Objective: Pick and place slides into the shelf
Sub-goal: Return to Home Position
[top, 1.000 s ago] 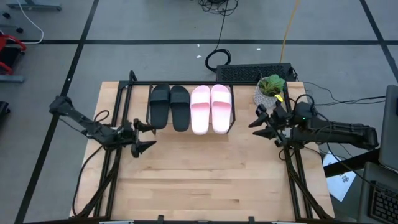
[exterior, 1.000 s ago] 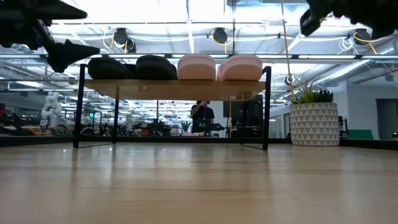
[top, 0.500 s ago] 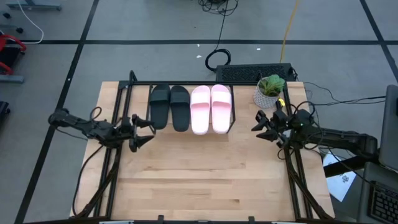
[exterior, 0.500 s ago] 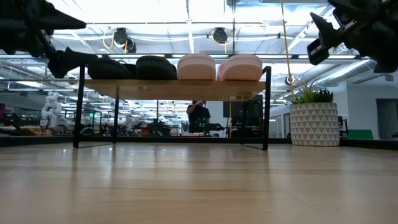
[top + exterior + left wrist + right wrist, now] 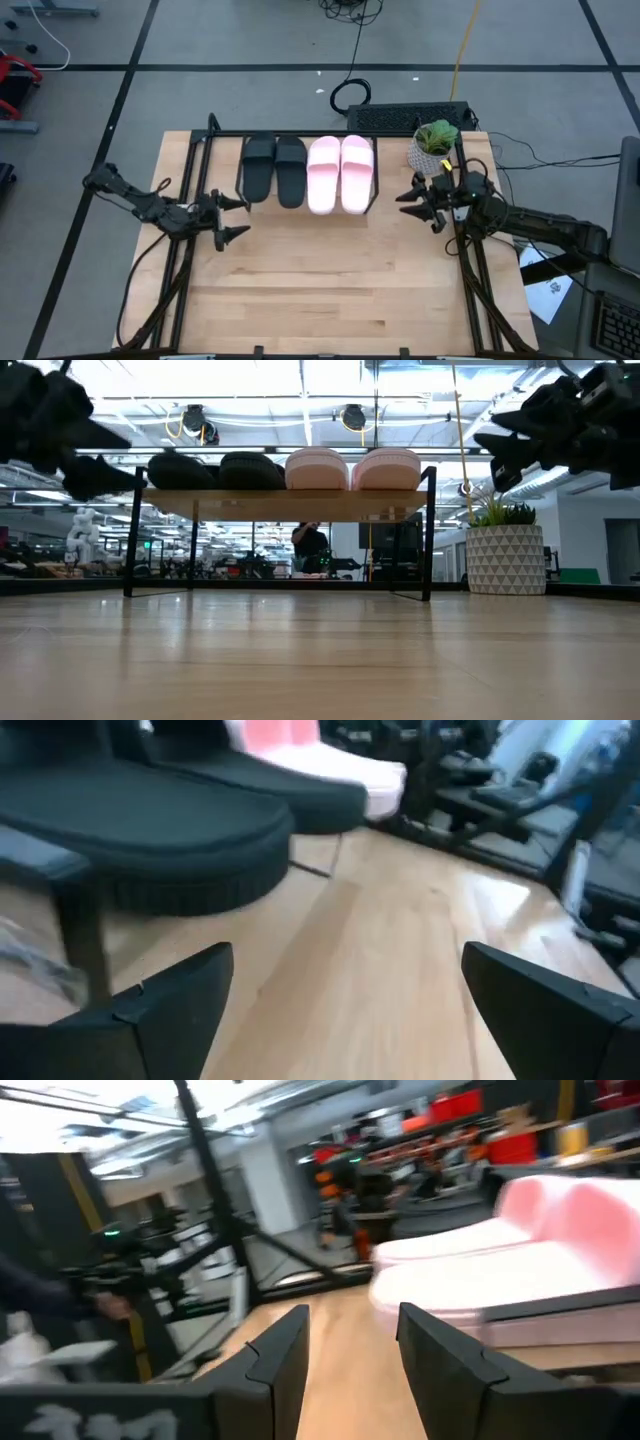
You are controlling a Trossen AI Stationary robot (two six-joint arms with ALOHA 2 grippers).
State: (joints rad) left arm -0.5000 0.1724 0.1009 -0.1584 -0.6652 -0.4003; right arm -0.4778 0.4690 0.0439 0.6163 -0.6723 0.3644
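Our left gripper (image 5: 244, 218) gapes wide, our right gripper (image 5: 410, 207) narrower, both empty; swinging carelessly, we could knock the shelf (image 5: 285, 504).

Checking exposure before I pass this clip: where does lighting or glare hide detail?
Low view: ceiling lights backlight the shelf, so the left hand, right hand and black slides read as dark silhouettes. High view: even light; the pink slides look very bright. Right wrist view: overhead glare washes out part of the room behind.
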